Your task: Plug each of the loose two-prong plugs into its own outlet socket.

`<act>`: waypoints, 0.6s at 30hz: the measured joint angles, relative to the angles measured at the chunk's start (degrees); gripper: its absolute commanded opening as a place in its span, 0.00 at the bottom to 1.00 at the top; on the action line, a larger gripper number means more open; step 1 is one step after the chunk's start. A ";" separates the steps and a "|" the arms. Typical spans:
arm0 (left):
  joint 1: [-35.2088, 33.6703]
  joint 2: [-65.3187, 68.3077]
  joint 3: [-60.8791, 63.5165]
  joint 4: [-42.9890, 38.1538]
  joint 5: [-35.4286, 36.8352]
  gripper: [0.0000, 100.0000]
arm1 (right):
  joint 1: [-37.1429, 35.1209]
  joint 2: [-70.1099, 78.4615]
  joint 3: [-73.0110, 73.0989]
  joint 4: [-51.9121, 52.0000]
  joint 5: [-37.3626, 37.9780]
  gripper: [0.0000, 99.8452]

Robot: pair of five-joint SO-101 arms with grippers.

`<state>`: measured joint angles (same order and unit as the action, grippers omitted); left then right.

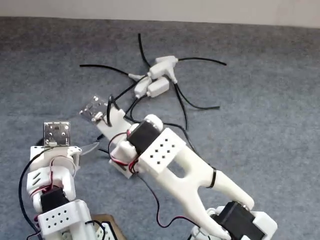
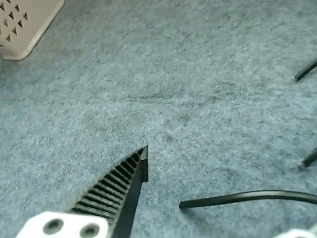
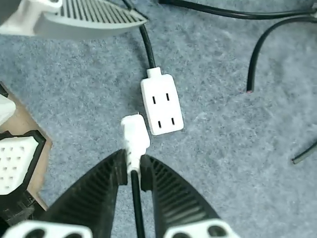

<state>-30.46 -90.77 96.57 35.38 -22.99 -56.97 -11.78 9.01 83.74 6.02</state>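
Right wrist view: we have the right gripper (image 3: 132, 161) pinched narrow on a white two-prong plug (image 3: 134, 134). It grips at the rear, where the plug's black lead exits and runs back between the fingers. We can't make out the prongs.

The plug's nose sits just beside the socket block (image 3: 162, 105), at the corner nearest the gripper. We can't tell whether they touch. The plug is not inserted. The block lies flat on the grey carpeted worktop (image 3: 237, 148) with two slot pairs facing up, both open. Its own black cord (image 3: 147, 47) leaves from the far end. A brown board (image 3: 20, 129) lies off to one side.

High view: the right arm (image 1: 190, 170) comes in from the near right corner and covers the block. The left arm (image 1: 55, 200) stands at the near left corner. We see the left gripper (image 1: 82, 145) spread wide, with one finger (image 1: 90, 148) swung out toward the right arm.

A cluster (image 1: 159, 77) of white plug and socket bodies lies near the middle of the far edge, black leads fanning out from it. We can't tell whether any of them are mated.

Left wrist view: the ribbed finger hangs over bare carpet. A loose black cable (image 2: 247, 197) ends near it. A beige basket (image 2: 25, 25) sits at the worktop's edge, well apart.
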 measured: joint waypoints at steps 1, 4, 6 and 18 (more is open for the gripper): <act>0.09 0.00 0.00 -0.18 0.00 0.53 | -0.09 0.00 0.88 -0.70 0.00 0.01; 0.09 0.00 0.00 -0.26 0.00 0.53 | -0.26 0.00 4.13 -1.49 5.10 0.01; 0.09 0.00 0.00 -0.26 0.00 0.53 | -0.70 0.00 6.33 -1.49 11.60 0.01; -0.44 0.00 0.00 -0.26 -0.79 0.53 | 3.78 0.53 7.74 -2.02 50.20 0.01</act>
<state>-30.90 -90.77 96.57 35.12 -23.78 -53.19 -11.25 16.75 81.71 56.22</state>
